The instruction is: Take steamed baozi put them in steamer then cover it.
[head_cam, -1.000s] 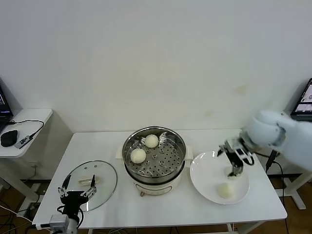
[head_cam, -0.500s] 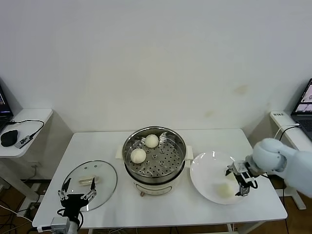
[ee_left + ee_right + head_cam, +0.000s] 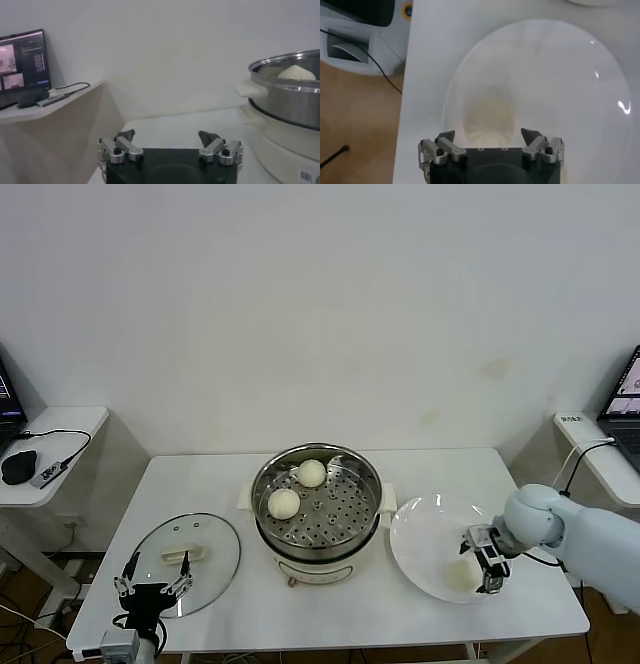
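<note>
Head view shows us the right arm reaching in from the table's right edge, bent low over the white plate (image 3: 425, 529). Its claw, the right gripper (image 3: 484, 562), points down at the near right part of the plate. The claw is spread wide, with nothing clenched in it. A steamed baozi (image 3: 460, 572) lies on the plate just beside the claw, on the side toward the steamer. In the right wrist view we see this bun (image 3: 489, 121) lying between the two open fingers (image 3: 442, 148). We cannot tell if they touch it.

The left arm waits high above the table's near left corner. Its claw, the left gripper (image 3: 152, 589), is also spread wide and holds nothing. It hangs at the near edge of the glass lid (image 3: 190, 559), which lies flat on the left part of the table.

The steamer (image 3: 316, 502) stands in the middle of the table, with no lid on it. Two more buns sit on its tray with holes. One bun (image 3: 311, 473) is at the far side, and the other bun (image 3: 284, 503) is nearer to us and more to the left.

In the left wrist view we see a small sticker (image 3: 303, 174) on the steamer's cream base. We cannot read its writing.
</note>
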Tool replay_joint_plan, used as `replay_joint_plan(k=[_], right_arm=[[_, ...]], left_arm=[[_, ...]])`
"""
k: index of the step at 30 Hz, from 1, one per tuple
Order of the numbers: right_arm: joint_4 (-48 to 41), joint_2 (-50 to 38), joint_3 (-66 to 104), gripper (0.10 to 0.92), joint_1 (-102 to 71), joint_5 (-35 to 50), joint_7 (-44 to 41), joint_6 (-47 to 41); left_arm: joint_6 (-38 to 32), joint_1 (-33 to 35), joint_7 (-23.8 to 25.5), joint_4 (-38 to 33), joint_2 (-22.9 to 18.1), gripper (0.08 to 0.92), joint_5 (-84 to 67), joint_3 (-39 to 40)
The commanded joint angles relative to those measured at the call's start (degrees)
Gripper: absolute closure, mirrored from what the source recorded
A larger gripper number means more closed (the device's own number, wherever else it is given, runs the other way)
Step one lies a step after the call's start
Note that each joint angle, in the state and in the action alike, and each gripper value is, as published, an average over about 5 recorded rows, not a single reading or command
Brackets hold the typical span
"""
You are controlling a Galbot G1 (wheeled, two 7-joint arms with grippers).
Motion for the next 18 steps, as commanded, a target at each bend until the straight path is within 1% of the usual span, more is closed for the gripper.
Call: replay_joint_plan(k=[1, 8, 15, 18], right_arm=[[-3.39, 2.09, 1.75, 0.229, -2.96, -0.89, 0.54, -0.13], [-4.13, 2.92, 2.32, 0.285, -3.27, -1.05, 0.9, -0.82], [-4.04, 2.65, 2.16, 0.376, -1.13, -0.24, -0.51, -0.98], [-3.75, 2.19, 1.73, 0.399, 1.25, 0.54, -2.0, -0.89]], left_arm=[[-0.01, -0.21, 0.01, 0.1, -0.01, 0.177, -0.02, 0.04], [-0.02, -0.21, -0.01, 0.05, -0.02, 0.177, 0.01, 0.1], [-0.01, -0.18, -0.05, -0.26, -0.08, 0.177, -0.01, -0.02], [-0.01, -0.23, -0.07, -0.31, -0.18, 0.177, 0.03, 0.08]])
